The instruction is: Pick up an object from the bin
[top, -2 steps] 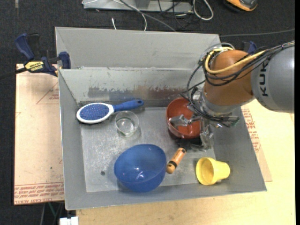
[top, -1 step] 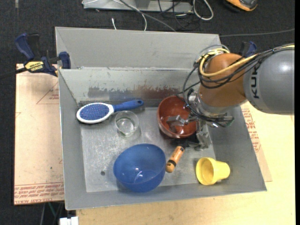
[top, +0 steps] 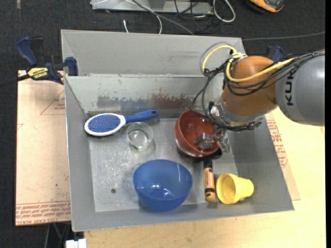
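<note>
Reaching in from the right, the arm sets its gripper (top: 211, 140) down inside a red-brown bowl (top: 189, 130) that sits toward the back right of the grey bin (top: 103, 164). The gripper is low over the bowl's right side, close to the rim. Whether it is open or closed, or has hold of anything, I cannot tell, as the orange wrist cover hides much of it.

Just in front of the bowl lies an orange and black marker (top: 209, 184), and beside that a yellow cup (top: 234, 188) on its side. A blue bowl (top: 162, 185) stands at the front middle. Left of the red-brown bowl are a small clear glass (top: 138, 137) and a blue hairbrush (top: 106, 123).
</note>
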### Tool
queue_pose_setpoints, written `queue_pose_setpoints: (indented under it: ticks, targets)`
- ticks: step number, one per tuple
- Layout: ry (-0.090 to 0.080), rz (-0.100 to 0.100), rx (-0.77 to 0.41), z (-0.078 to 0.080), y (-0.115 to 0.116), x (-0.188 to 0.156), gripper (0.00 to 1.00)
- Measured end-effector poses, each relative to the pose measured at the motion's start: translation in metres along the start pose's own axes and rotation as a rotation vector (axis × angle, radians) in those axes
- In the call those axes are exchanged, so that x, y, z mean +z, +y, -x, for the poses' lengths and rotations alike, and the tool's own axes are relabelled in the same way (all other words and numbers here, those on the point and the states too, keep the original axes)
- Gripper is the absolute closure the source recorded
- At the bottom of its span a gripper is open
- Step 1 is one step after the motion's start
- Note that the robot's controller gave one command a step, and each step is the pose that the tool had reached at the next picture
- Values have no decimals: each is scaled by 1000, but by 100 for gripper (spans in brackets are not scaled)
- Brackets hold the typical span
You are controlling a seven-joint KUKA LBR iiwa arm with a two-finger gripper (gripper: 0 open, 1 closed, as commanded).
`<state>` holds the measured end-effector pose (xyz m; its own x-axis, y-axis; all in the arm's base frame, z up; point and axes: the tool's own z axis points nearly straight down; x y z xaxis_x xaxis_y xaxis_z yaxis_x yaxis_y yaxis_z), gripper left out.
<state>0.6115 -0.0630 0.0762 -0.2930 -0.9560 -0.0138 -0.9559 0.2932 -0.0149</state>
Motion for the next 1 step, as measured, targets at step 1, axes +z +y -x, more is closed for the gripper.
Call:
queue_pose_setpoints:
  ticks: [1]
  targets:
    - [0, 0, 1, 0, 0, 0, 100]
